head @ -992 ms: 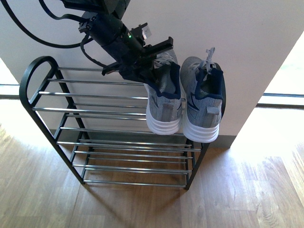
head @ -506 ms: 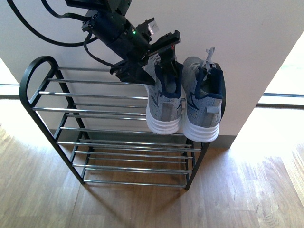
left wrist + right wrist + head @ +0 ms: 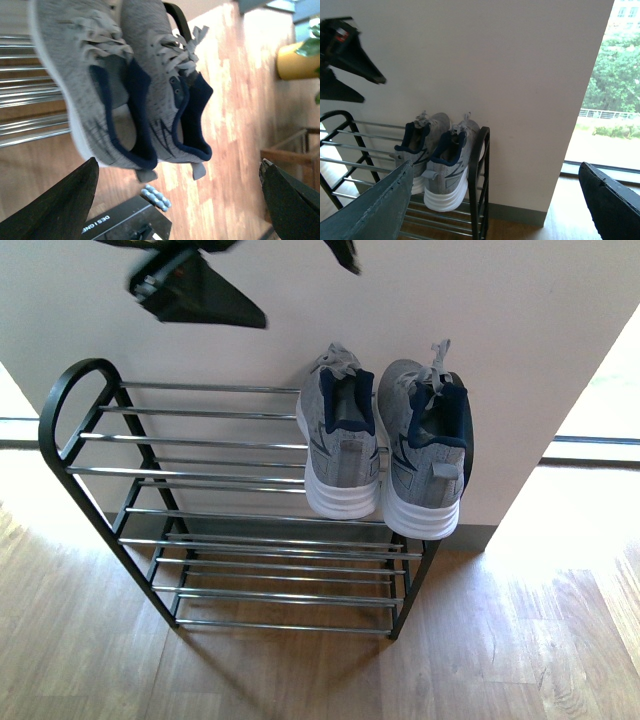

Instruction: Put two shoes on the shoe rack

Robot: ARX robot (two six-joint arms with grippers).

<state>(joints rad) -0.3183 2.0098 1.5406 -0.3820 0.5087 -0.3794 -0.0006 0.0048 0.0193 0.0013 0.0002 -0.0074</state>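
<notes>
Your left gripper (image 3: 310, 297) has lifted off the left shoe (image 3: 338, 440) and now hangs above the shoe rack (image 3: 180, 472), spread wide and empty. Your right gripper (image 3: 495, 164) also gapes, holding nothing. The 2 shoes sit side by side, the right shoe (image 3: 428, 455) at the top tier's right end, heels overhanging the front edge.

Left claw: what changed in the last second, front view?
The left claw let go of the inner shoe and pulled up and away; it is open now, blurred at the top of the front view. That shoe and the outer shoe stayed side by side on the shoe rack's top tier.
</notes>
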